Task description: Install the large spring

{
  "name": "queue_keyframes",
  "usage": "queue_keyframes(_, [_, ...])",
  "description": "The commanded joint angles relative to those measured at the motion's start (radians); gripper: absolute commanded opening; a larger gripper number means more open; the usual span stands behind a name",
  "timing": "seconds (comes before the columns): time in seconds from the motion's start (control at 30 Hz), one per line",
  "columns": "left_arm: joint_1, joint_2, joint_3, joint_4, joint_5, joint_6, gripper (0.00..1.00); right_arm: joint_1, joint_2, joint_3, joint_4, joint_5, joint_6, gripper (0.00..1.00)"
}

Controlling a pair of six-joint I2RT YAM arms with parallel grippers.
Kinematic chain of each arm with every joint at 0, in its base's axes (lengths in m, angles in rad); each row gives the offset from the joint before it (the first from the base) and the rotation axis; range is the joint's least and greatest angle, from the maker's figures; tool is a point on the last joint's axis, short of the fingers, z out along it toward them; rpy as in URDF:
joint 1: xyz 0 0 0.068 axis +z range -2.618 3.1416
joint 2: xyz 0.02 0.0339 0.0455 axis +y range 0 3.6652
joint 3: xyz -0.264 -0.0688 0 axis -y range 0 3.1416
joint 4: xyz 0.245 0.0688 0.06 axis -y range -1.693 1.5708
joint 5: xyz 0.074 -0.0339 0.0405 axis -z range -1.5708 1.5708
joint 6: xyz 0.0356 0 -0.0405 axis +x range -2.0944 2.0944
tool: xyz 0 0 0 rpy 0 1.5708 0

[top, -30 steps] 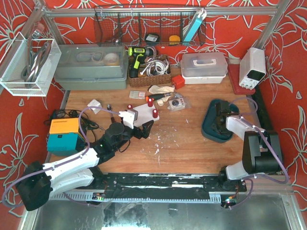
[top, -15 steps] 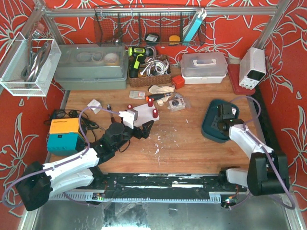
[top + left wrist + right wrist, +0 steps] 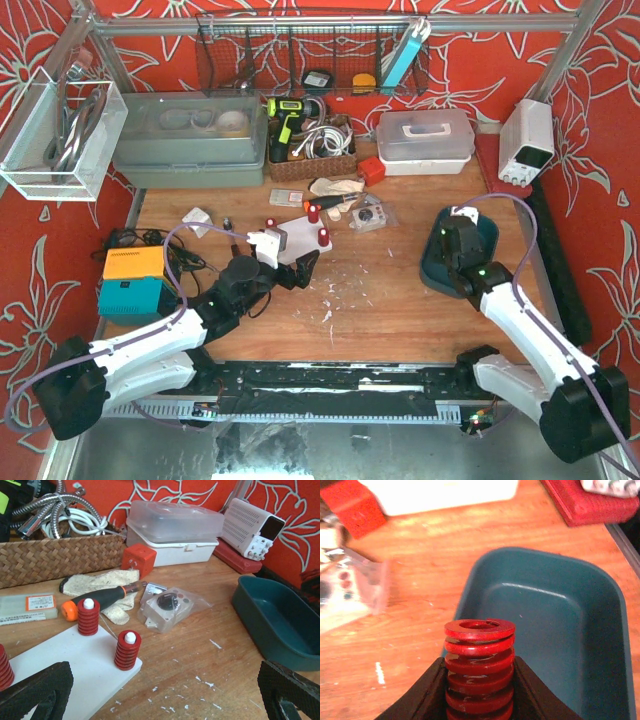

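Note:
My right gripper (image 3: 480, 692) is shut on a large red spring (image 3: 480, 665), held upright over the near left rim of the teal tray (image 3: 570, 610). In the top view this gripper (image 3: 455, 240) hangs over the tray (image 3: 432, 272) and the spring is hidden. A white plate (image 3: 297, 238) with pegs carries three red springs; two show close up in the left wrist view (image 3: 88, 617) (image 3: 128, 651). My left gripper (image 3: 290, 272) is open and empty at the plate's near edge, with its fingers (image 3: 35, 690) wide apart.
An orange-handled screwdriver (image 3: 100, 599), a glove and a bagged metal part (image 3: 167, 607) lie behind the plate. A wicker basket (image 3: 310, 160), a red block (image 3: 371, 171), a lidded box (image 3: 425, 140) and a white power supply (image 3: 526, 140) line the back. An orange-teal box (image 3: 135, 280) sits at left.
My right arm has unfolded and swung its elbow toward the near edge, while its gripper stays over the teal tray. The left arm has not moved.

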Motion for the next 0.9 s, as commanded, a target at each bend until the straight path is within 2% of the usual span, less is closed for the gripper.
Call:
queue_keyframes(0.0, [-0.007, 0.0, 0.017, -0.001, -0.022, 0.008, 1.0, 0.064, -0.078, 0.0, 0.086, 0.038, -0.071, 0.12])
queue_keyframes(0.17, [-0.006, -0.003, 0.019, -0.01, -0.028, -0.044, 1.0, 0.127, -0.11, -0.063, 0.255, -0.194, -0.161, 0.12])
queue_keyframes(0.27, [-0.007, 0.001, 0.05, -0.08, -0.012, -0.096, 1.0, 0.182, -0.095, -0.07, 0.288, -0.209, -0.173, 0.1])
queue_keyframes(0.43, [-0.007, 0.02, 0.111, -0.189, 0.018, -0.174, 1.0, 0.284, -0.05, -0.11, 0.442, -0.247, -0.203, 0.09])
queue_keyframes(0.6, [-0.005, 0.033, 0.194, -0.288, 0.09, -0.172, 1.0, 0.397, -0.007, -0.139, 0.598, -0.248, -0.274, 0.09])
queue_keyframes(0.87, [-0.005, -0.018, 0.197, -0.248, 0.24, -0.238, 0.72, 0.567, 0.013, -0.246, 0.849, -0.239, -0.402, 0.09])
